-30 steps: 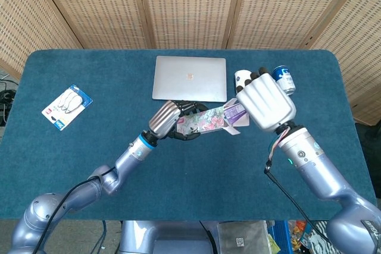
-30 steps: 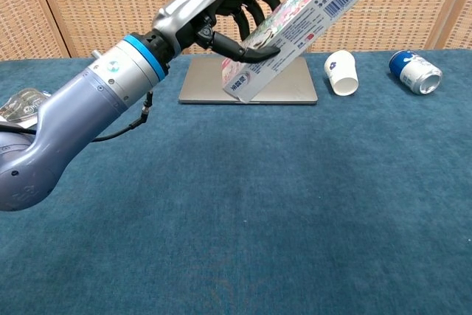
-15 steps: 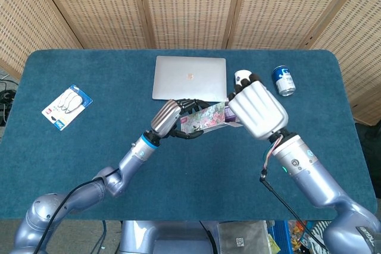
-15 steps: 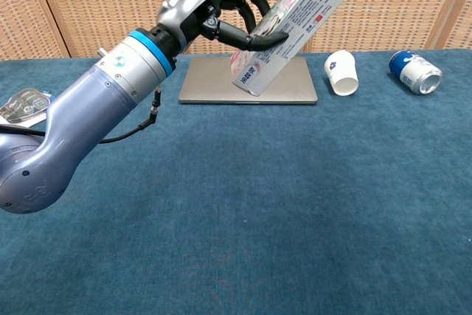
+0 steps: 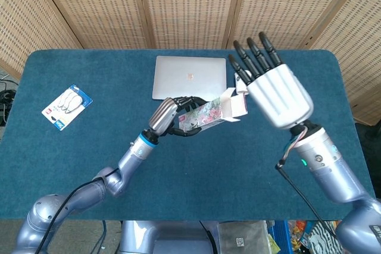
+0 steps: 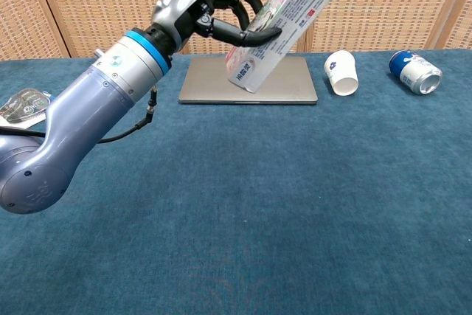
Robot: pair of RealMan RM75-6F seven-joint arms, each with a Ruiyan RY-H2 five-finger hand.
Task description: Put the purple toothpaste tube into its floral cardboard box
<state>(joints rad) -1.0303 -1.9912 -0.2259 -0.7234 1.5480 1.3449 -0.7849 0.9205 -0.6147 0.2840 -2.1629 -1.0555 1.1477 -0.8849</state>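
The worktop (image 5: 71, 165) carries a closed laptop (image 5: 190, 77), my landmark here. In front of the laptop my left robot hand (image 5: 168, 117) grips the floral box (image 5: 205, 115) around its lower end, holding it lifted and tilted with the open flaps toward the right. To the right of the laptop my right robot hand (image 5: 275, 90) is spread flat, fingers straight and apart, holding nothing. I cannot see the purple toothpaste tube anywhere; I judge it is inside the box, hidden. So I take the insertion step as done or nearly so. Next I would check that the tube sits fully in, then fold the flaps without crushing the cardboard.
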